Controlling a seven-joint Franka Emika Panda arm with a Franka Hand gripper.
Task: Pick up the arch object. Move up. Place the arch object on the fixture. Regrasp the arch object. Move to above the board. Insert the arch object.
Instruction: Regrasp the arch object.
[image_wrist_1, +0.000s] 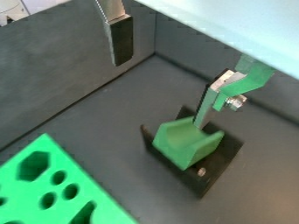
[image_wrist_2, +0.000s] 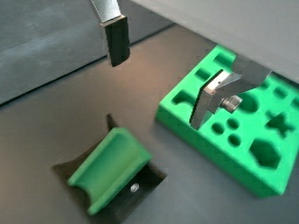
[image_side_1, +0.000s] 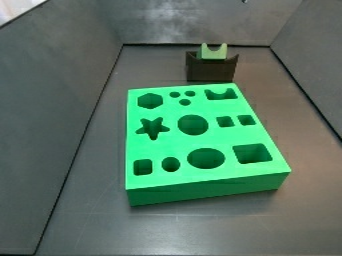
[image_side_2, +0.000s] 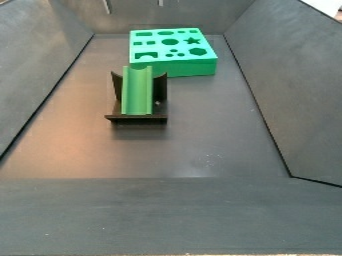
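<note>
Gripper (image_wrist_1: 176, 61) released, empty, hovering above the floor; arch object (image_wrist_1: 184, 140) sits on fixture (image_wrist_1: 222, 157), board (image_side_1: 201, 140) nearby.

Open jaws of gripper (image_wrist_1: 176, 66) above arch object (image_wrist_1: 184, 141), fixture (image_wrist_1: 222, 157)

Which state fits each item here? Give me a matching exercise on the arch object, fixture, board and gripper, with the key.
Items:
1. arch object
2. fixture
3. board
4. gripper

States:
A. lies flat on the floor, holes facing up
B. open above the floor, fingers holding nothing
C. dark, standing beside the board
D. light green, resting on the fixture

Pairs: 1-D, 2-C, 3-A, 4-B
</note>
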